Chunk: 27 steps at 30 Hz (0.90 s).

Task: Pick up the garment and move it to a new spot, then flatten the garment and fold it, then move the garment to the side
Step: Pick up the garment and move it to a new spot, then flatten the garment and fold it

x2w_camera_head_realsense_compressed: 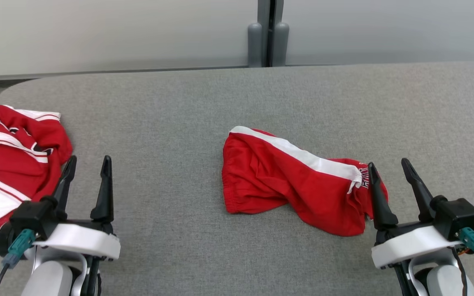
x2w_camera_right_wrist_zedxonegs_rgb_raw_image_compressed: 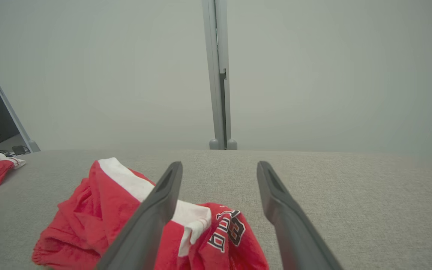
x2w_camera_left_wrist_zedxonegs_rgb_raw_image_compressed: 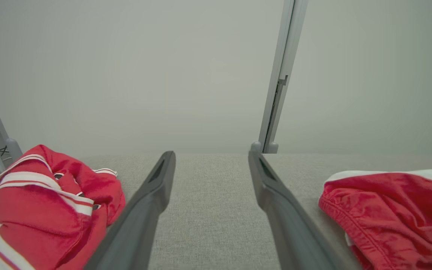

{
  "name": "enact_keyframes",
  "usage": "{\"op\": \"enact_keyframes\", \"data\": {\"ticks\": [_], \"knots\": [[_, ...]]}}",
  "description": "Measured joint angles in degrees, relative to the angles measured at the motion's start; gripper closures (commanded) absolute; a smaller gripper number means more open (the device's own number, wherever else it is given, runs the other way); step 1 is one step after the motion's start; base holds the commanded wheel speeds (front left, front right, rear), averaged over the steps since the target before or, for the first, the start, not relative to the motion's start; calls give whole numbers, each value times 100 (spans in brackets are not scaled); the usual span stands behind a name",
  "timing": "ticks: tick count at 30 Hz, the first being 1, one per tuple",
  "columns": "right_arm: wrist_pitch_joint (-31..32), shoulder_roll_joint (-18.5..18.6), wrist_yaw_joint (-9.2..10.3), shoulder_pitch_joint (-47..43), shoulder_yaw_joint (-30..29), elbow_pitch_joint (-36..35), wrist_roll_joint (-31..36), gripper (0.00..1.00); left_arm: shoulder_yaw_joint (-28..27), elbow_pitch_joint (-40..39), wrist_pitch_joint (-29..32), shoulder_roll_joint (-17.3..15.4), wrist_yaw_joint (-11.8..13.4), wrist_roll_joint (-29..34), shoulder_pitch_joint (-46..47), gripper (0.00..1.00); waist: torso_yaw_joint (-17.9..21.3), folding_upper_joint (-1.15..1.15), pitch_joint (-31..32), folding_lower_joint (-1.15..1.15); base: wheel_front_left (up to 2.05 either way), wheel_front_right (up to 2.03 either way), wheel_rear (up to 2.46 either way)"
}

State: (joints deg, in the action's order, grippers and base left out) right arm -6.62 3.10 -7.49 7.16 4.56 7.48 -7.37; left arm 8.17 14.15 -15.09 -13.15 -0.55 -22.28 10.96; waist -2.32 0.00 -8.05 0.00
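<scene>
Right fingers splayed, one over red shorts, left fingers well away

Soft matt red cloth shorts lie on a coarse-woven grey fabric tabletop.

Counter, viewed from its near edge. The garment lies on the counter just right of centre, about midway between the near and far edges. A second garment lies at the left edge. The left claw stands near the near edge, just right of the second garment and well apart from the garment. The right claw stands at the garment's right end, its left finger over that end. A post rises behind the far edge.
</scene>
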Motion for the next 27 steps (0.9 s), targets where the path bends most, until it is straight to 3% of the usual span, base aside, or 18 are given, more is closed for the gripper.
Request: {"op": "enact_keyframes", "data": {"ticks": [10,27], "knots": [[214,-3,0,-515,-109,-131,-20,0,113,24,0,86,-146,160,-570,0,-63,0,492,0,0,0,0],[413,-10,0,-809,-113,-339,-42,0,208,45,19,88,-64,167,-823,0,-70,0,748,0,0,0,0]]}}
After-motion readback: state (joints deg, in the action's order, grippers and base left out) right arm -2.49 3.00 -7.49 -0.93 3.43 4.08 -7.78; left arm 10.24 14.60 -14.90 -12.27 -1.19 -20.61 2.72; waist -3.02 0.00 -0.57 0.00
